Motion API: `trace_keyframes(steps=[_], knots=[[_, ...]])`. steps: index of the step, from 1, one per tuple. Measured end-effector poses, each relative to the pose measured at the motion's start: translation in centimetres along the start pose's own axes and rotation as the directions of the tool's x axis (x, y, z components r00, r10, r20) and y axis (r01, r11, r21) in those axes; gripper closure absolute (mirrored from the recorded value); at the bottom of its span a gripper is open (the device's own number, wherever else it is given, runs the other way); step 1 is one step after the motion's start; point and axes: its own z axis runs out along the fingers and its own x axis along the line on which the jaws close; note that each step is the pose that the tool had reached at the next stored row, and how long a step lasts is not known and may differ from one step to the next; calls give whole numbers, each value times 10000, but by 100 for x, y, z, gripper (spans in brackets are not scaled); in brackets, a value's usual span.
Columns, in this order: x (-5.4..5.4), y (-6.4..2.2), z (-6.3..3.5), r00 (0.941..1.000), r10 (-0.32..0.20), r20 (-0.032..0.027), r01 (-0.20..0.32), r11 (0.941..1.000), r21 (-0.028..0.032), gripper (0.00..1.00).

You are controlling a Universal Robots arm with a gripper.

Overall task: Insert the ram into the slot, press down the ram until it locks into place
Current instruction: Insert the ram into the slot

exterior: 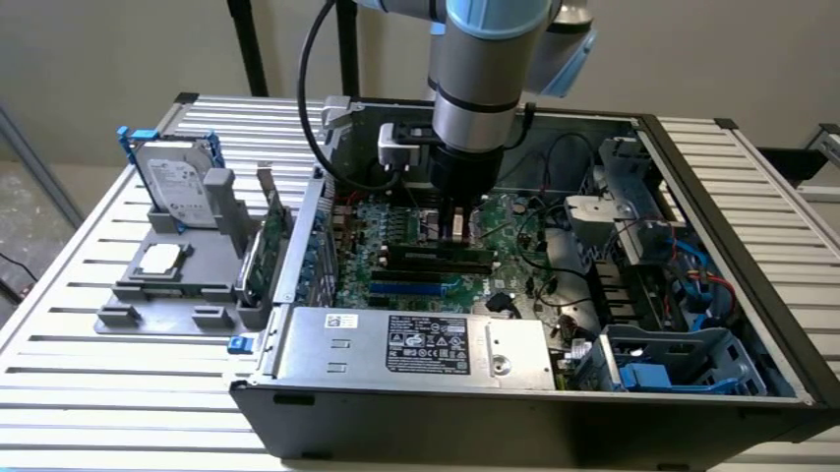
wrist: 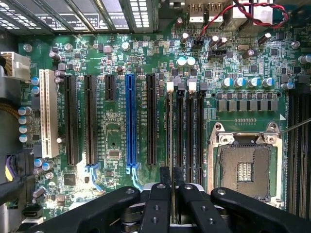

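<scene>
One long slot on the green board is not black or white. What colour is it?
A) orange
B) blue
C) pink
B: the blue slot runs down the green board, with black slots on either side of it.

Motherboard (wrist: 121, 63) green, dotted with silver-topped capacitors; on it one blue socket (wrist: 130, 121), one white socket (wrist: 48, 119), and slots (wrist: 191, 131) in black. Tool (wrist: 171, 171) black, with the ram (wrist: 171, 141) a thin dark-green edge between its fingers. Arm (exterior: 479, 88) silver-grey with a pale blue cap; case (exterior: 525, 418) black; tabletop (exterior: 79, 295) pale grey, striped by slats.
</scene>
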Motion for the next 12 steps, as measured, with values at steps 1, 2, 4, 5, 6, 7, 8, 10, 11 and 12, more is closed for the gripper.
trace_keyframes(steps=[1,2,4,5,6,7,8,10,11,12], knots=[[0,0,1,10000,0,-1,0,10000,0,87],[0,0,3,10000,0,-1,0,10000,0,87],[0,-1,8,10000,0,0,0,10000,0,87],[0,-1,9,10000,0,0,0,10000,0,87],[0,-1,12,10000,0,1,0,10000,1,87],[0,-1,14,10000,0,1,0,10000,1,87],[0,-1,15,10000,0,1,0,10000,1,87],[0,-1,19,10000,0,0,0,10000,0,87],[0,-1,21,10000,0,1,0,10000,0,87],[0,-1,23,10000,0,1,0,10000,1,87]])
